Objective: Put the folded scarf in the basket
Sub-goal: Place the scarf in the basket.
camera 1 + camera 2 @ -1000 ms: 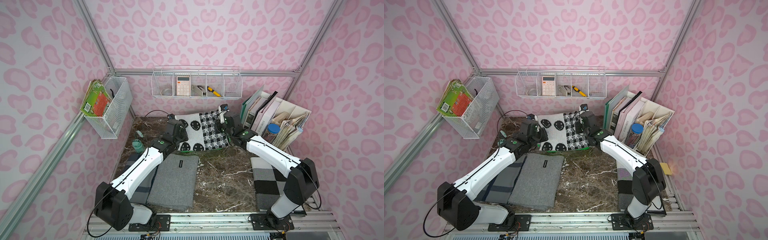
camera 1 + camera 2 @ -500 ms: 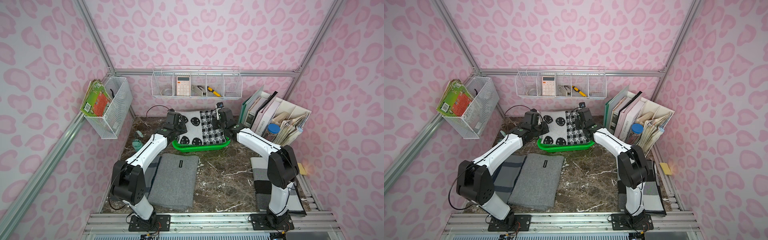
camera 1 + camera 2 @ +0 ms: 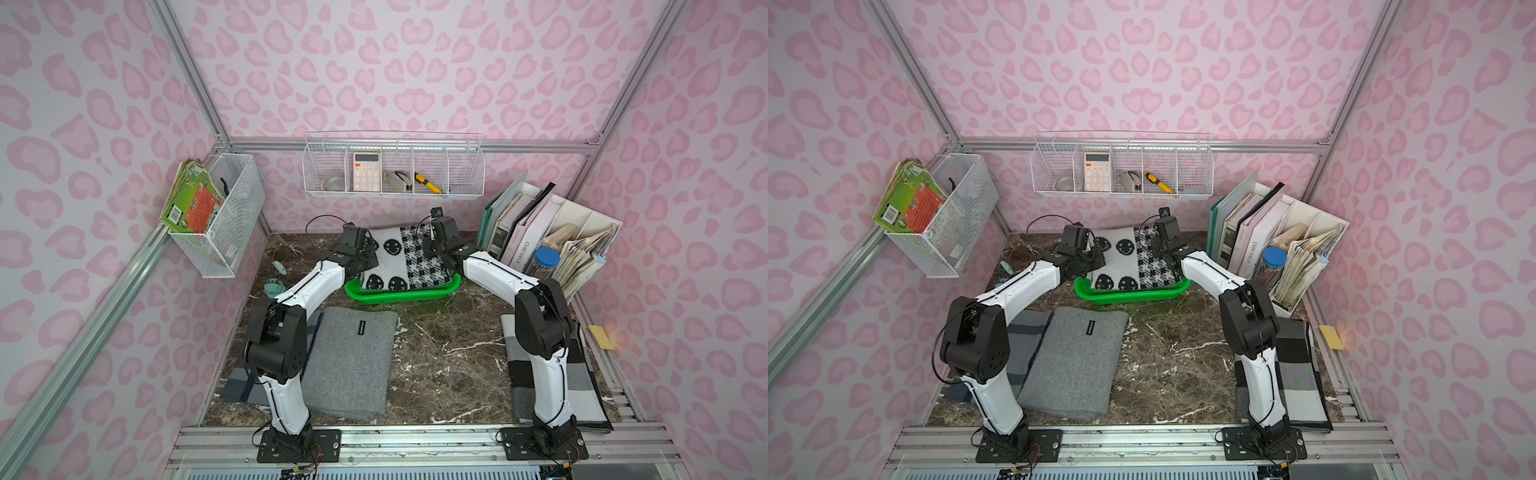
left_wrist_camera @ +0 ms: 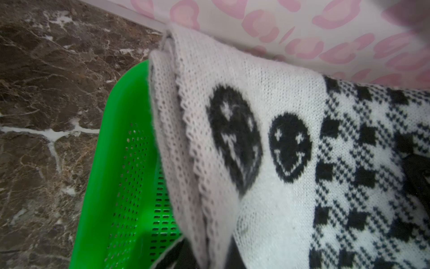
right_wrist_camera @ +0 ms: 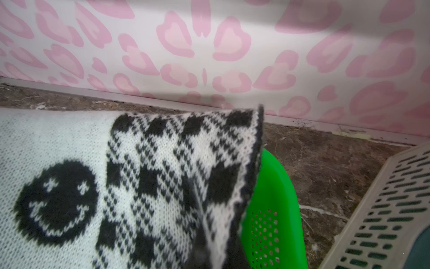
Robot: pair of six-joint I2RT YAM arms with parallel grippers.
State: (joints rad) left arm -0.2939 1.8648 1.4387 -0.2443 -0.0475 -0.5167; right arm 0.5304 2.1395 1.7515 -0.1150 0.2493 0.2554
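Over the marble table [image 3: 440, 353], the left gripper [image 3: 362, 258] and right gripper [image 3: 435, 250] pinch opposite edges of the soft, floppy scarf [image 3: 401, 259], which sags into the basket [image 3: 399, 296].

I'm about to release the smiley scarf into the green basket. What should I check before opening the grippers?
1. Left gripper shut on smiley scarf: ok.
2. Right gripper shut on scarf: ok.
3. Scarf's near edge inside the green basket: ok.
4. Scarf lying flat in basket: not ok, far edge held raised.
5. Scarf folded: ok, layers stacked at its edge.
6. Far edge inside the basket's back rim: cannot tell, hidden.
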